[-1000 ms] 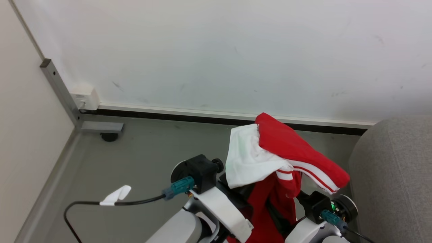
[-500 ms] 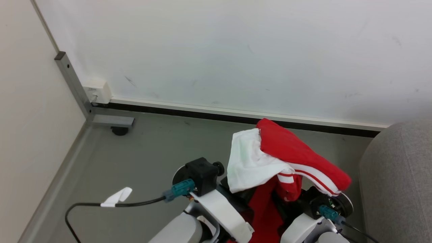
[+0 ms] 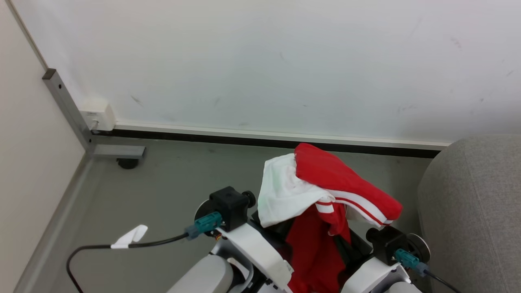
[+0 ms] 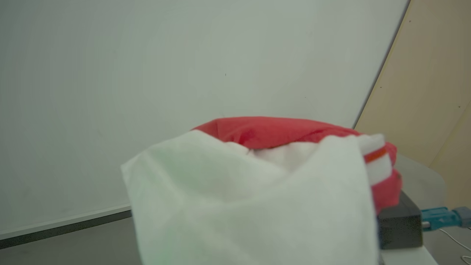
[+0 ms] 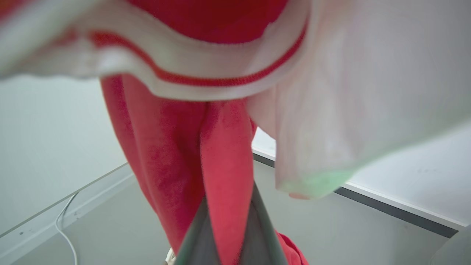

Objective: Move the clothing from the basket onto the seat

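The clothing (image 3: pixel 325 183), bright red with a white panel and striped trim, hangs bunched above both wrists at the bottom centre of the head view. Its fabric covers my left gripper's fingers, and the white panel (image 4: pixel 257 198) lies over them in the left wrist view. My right gripper (image 5: pixel 229 198) is shut on a hanging red fold of the clothing (image 5: pixel 191 147), which sits pinched between its two grey fingers. The grey seat (image 3: pixel 472 211) stands just right of my right wrist (image 3: pixel 392 242). The basket is out of view.
A white wall with a dark baseboard (image 3: pixel 244 140) closes the far side. A grey metal post with a foot (image 3: pixel 118 151) and a white socket box (image 3: pixel 95 116) sit at the left corner. A black cable with a white tag (image 3: pixel 130 238) trails over the grey floor.
The head view swung a little one way and then back. The clothing stays bunched over both wrists, with its hanging red part now lower and more spread between them.
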